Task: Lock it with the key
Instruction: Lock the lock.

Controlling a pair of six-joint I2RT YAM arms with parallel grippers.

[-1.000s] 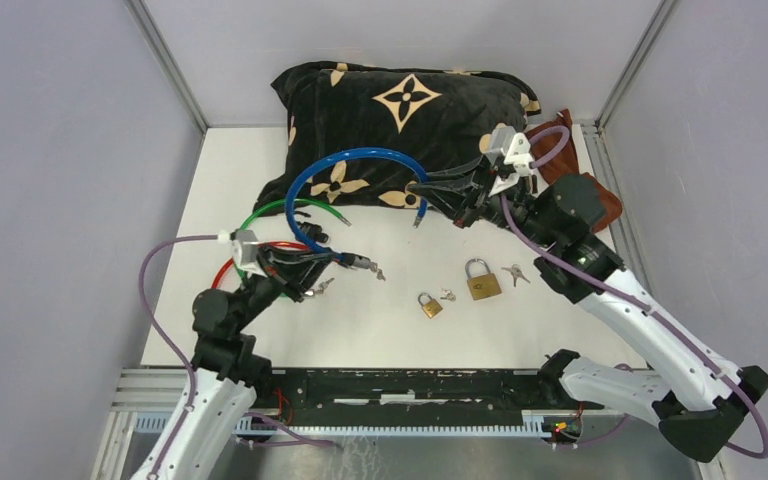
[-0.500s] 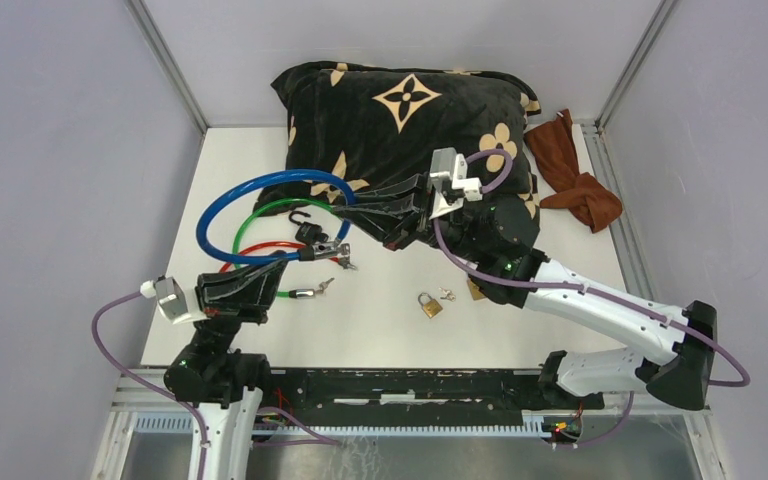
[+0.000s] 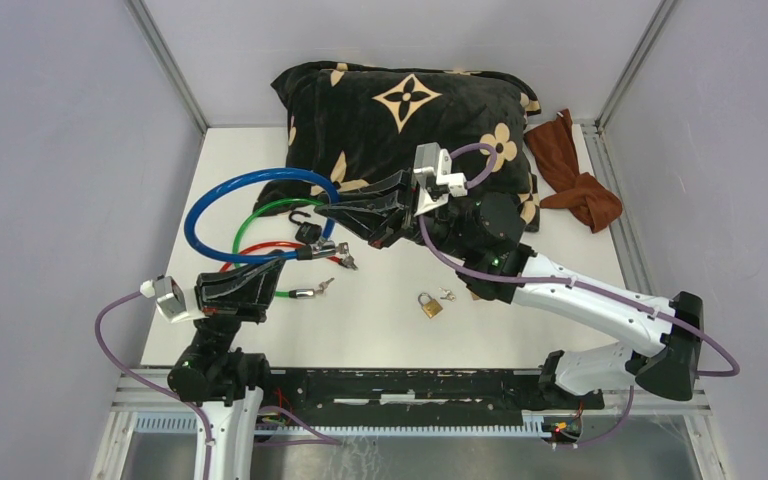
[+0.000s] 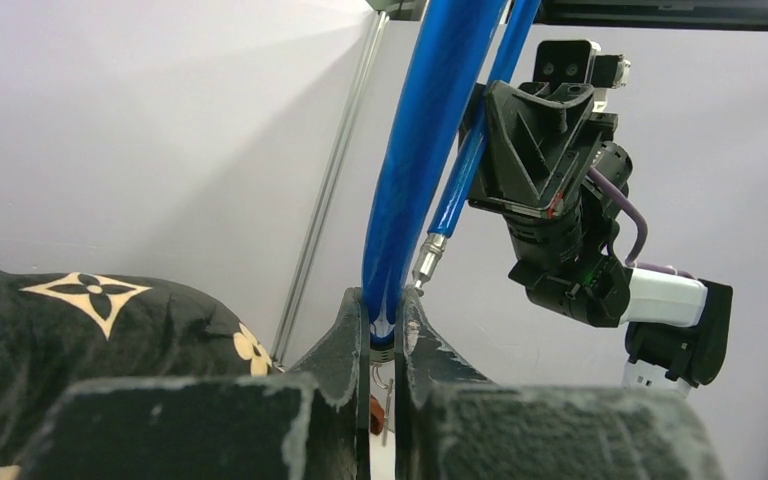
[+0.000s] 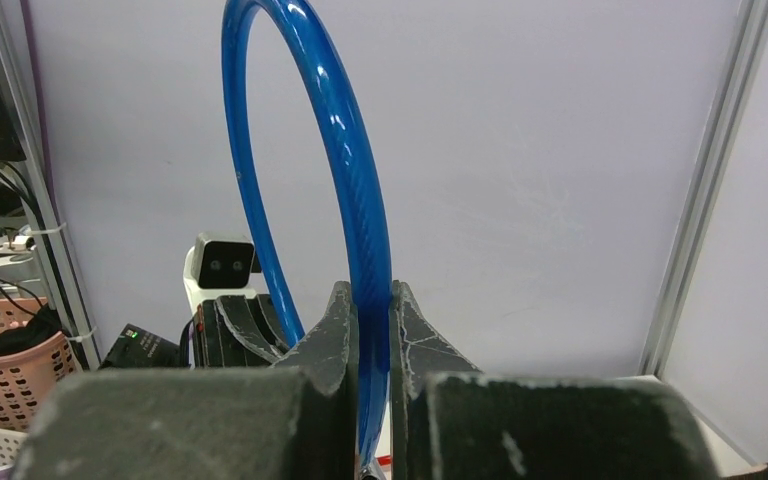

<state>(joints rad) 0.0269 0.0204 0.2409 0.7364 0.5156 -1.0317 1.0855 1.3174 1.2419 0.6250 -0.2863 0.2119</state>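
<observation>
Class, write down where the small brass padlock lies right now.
In the top view, the brass padlock lies on the table near its middle, small keys just right of it.

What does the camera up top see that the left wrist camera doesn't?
Only the top camera shows the little brass padlock and the green cable. Only the left wrist camera shows, up close, the left gripper with its jaws shut tight on the blue cable. Both show the flowery black pillow and the right gripper on that same blue cable.
</observation>
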